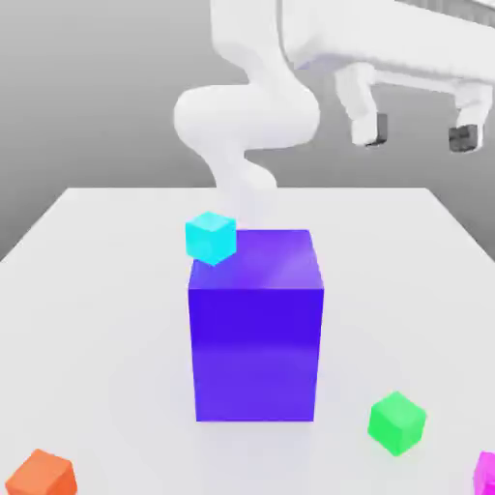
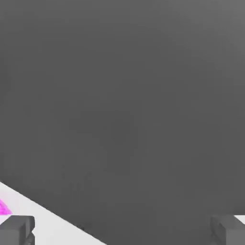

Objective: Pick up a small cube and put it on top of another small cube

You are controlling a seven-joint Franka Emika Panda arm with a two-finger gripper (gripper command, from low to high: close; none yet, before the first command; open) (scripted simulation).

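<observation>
The small magenta-pink cube (image 1: 486, 472) lies on the white table (image 1: 97, 290) at the front corner on the exterior view's right, cut off by the picture's edge. A sliver of that cube (image 2: 4, 207) also shows in the hand view beside one fingertip. My gripper (image 1: 419, 133) hangs high out past the table's edge, near the front right, open, with nothing between its dark fingertips (image 1: 465, 137). It is far above and to the side of the pink cube. In the hand view my gripper (image 2: 122, 232) stands wide apart.
A big purple-blue block (image 1: 255, 324) stands mid-table. A small cyan cube (image 1: 211, 237) sits at its far upper left edge. A green cube (image 1: 397, 422) lies front right, an orange cube (image 1: 42, 476) front left. The white arm (image 1: 247, 121) rises behind the block.
</observation>
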